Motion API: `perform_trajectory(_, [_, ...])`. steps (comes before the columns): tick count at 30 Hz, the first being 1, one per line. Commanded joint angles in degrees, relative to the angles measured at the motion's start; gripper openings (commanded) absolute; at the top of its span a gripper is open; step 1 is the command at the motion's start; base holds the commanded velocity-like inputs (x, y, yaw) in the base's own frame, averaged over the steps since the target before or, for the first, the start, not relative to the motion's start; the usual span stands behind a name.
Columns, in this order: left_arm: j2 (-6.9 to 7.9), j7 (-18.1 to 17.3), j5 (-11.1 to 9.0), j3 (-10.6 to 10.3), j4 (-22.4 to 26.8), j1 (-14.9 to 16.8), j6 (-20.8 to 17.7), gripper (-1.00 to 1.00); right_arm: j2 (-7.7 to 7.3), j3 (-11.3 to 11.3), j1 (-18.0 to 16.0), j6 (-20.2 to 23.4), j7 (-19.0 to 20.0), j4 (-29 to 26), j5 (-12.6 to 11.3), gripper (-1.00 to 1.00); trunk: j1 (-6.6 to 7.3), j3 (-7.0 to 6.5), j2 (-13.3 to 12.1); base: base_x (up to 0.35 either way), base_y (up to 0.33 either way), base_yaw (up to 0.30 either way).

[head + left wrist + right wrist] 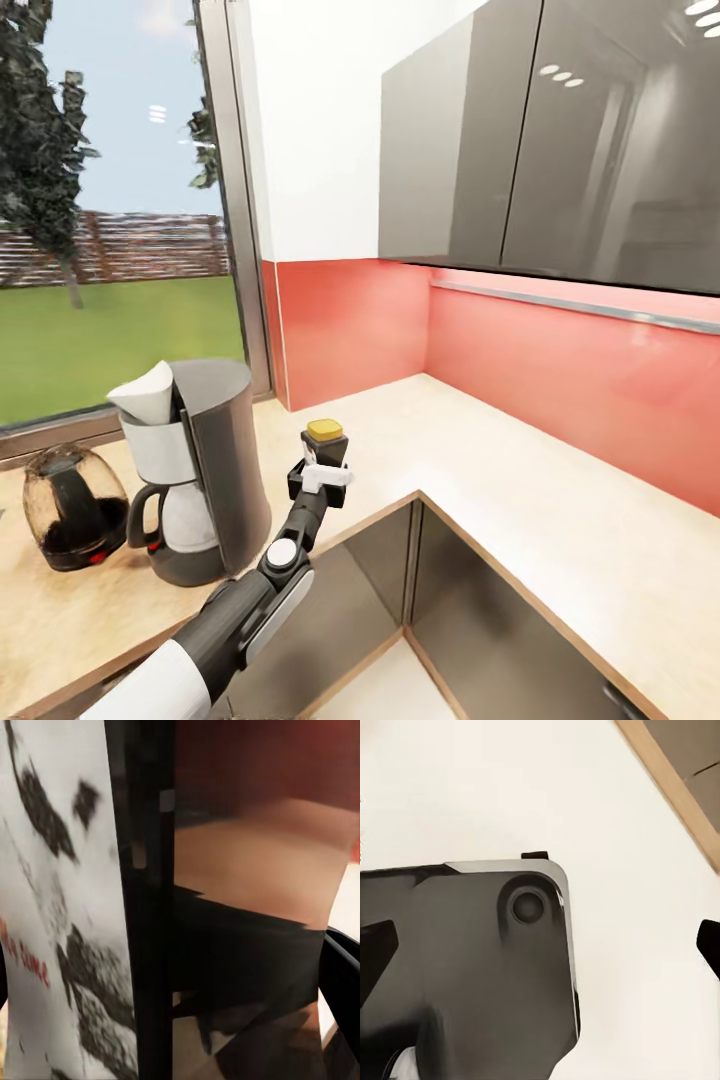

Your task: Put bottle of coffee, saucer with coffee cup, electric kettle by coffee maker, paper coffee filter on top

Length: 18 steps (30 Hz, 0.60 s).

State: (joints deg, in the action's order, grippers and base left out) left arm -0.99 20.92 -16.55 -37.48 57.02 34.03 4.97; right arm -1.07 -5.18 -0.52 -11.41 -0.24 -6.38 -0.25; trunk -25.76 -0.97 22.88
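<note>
Three task things share my bench [480, 470]; the coffee maker [215, 470] wears its paper coffee filter [148, 393], electric kettle [72, 505] beside; left fingers [322, 478] clench the bottle of coffee [326, 443] just right of the maker, ready for lowering; right fingers [540, 952] look spread, idle.

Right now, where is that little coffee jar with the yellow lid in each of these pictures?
Head view: the jar is at centre, held up in the left gripper, right of the coffee maker and over the countertop.
Left wrist view: close up, its pale label and dark edge fill the left half.
Right wrist view: not in it.
Shared landmark: the beige countertop behind the jar.
</note>
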Motion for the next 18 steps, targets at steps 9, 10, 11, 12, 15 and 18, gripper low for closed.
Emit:
perform_trajectory(9, [0.03,0.4,-0.7,-0.3,-0.1,0.1,0.4,-1.00,0.01,-0.4,0.0,-0.2,0.1,0.0,0.0,1.00,-0.02,0.02,0.0,0.001,-0.006,0.157])
perform_trajectory(10, [0.03,0.4,-0.7,-0.3,-0.1,0.1,0.4,-1.00,0.01,-0.4,0.0,-0.2,0.1,0.0,0.0,1.00,-0.02,0.02,0.0,0.068,0.000,0.015])
perform_trajectory(11, [-0.02,0.4,-0.6,-0.3,-0.1,0.1,0.4,-1.00,0.01,-0.4,0.0,-0.2,0.1,0.0,-0.1,1.00,-0.02,0.02,0.0,0.181,0.000,0.008])
perform_trajectory(12, [-0.03,0.4,-0.5,-0.3,-0.1,0.1,0.4,-1.00,0.01,-0.4,0.0,-0.2,0.1,0.0,-0.1,1.00,-0.02,0.02,0.0,0.229,0.000,0.005])
perform_trajectory(15, [-0.03,0.4,-0.4,-0.3,-0.1,0.1,0.4,-1.00,0.01,-0.4,0.0,-0.2,0.1,0.0,-0.1,1.00,-0.02,0.02,0.0,0.232,-0.049,0.001])
perform_trajectory(18, [0.02,0.4,-0.5,-0.3,-0.1,0.1,0.4,-1.00,0.01,-0.4,0.0,-0.2,0.1,0.0,-0.1,1.00,-0.02,0.02,0.0,0.056,-0.014,0.000])
